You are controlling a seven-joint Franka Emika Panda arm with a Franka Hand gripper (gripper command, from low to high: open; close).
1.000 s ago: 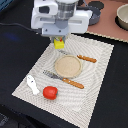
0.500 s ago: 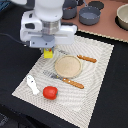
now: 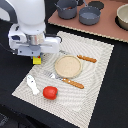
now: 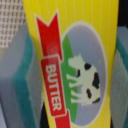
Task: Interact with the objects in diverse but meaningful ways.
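Observation:
My gripper (image 3: 36, 56) hangs over the left side of the striped cloth mat (image 3: 95, 85) in the exterior view, shut on the yellow packet (image 3: 36, 61). Only the packet's lower end shows below the hand there. The wrist view is filled by the packet (image 4: 70, 65), with a red "BUTTER" ribbon and a cow on it, squeezed between grey and teal pads (image 4: 22, 75). A red tomato (image 3: 49, 92) and a white fish-like piece (image 3: 32, 85) lie on the mat's front left. A grey pot (image 3: 66, 8) and a grey frying pan (image 3: 90, 15) stand on the brown board at the back.
A round tan plate (image 3: 67, 66) lies mid-mat, with an orange-handled fork (image 3: 74, 83) in front of it and an orange-handled knife (image 3: 86, 58) beyond it. A beige bowl (image 3: 123, 16) sits at the back right. Black table surrounds the mat.
The arm has carried the yellow packet from above the plate's far side toward the exterior view's left and nearer the mat's left edge. Nothing else has moved.

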